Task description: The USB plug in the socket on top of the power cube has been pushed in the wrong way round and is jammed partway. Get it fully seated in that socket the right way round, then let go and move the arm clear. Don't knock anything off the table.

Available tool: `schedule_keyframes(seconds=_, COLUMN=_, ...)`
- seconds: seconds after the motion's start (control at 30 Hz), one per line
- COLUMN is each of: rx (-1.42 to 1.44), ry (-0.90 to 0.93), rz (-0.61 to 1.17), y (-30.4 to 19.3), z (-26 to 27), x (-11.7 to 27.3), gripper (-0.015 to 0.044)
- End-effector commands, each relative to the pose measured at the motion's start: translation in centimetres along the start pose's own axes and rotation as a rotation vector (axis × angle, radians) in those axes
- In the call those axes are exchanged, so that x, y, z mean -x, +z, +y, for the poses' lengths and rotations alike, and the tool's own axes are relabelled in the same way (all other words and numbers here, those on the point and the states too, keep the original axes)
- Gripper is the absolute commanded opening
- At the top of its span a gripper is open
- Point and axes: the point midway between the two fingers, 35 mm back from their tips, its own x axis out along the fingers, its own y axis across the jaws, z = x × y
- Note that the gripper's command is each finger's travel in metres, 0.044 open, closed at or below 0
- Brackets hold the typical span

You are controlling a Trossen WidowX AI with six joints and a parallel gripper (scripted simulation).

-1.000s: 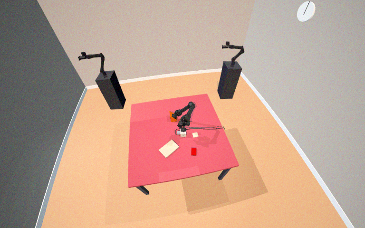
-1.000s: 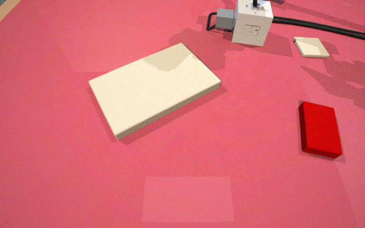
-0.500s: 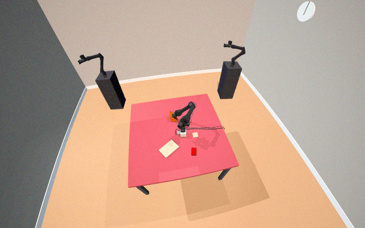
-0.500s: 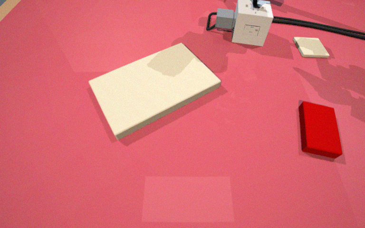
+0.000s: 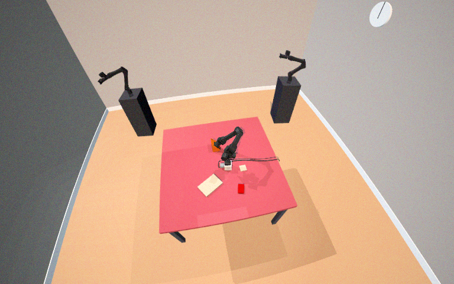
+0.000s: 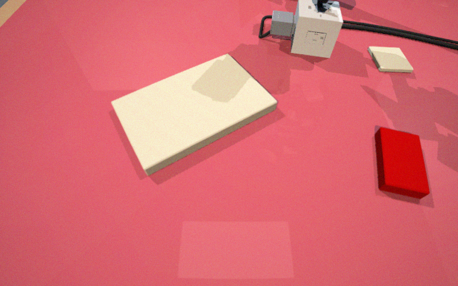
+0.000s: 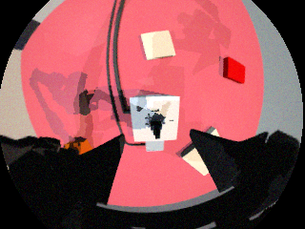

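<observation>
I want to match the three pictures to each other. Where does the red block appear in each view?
Top: the red block lies near the table's middle, in front of the power cube.
Exterior: right side, at mid height, below the small cream tile.
Wrist: upper right, right of the tile.
Shared landmark: the power cube, with the open tool above it.

Nothing here you can read, only a faint printed rectangle with illegible specks on the power cube's (image 6: 315, 31) side face, and a numberless wall clock (image 5: 380, 13) showing you one dark hand
</observation>
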Motion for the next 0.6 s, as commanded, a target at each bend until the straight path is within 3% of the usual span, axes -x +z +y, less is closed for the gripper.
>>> schedule_keyframes(seconds=0.0, rx=0.001, ry=0.0, rz=0.0, y=0.01, z=-0.01, x=0.01, gripper=0.0361)
schedule_keyframes(seconds=0.43, rx=0.001, ry=0.0, rz=0.0, y=0.01, z=-0.01, x=0.01, gripper=0.002)
schedule_keyframes(seconds=0.57, rx=0.001, ry=0.0, rz=0.0, y=0.01, z=-0.01, x=0.01, gripper=0.0)
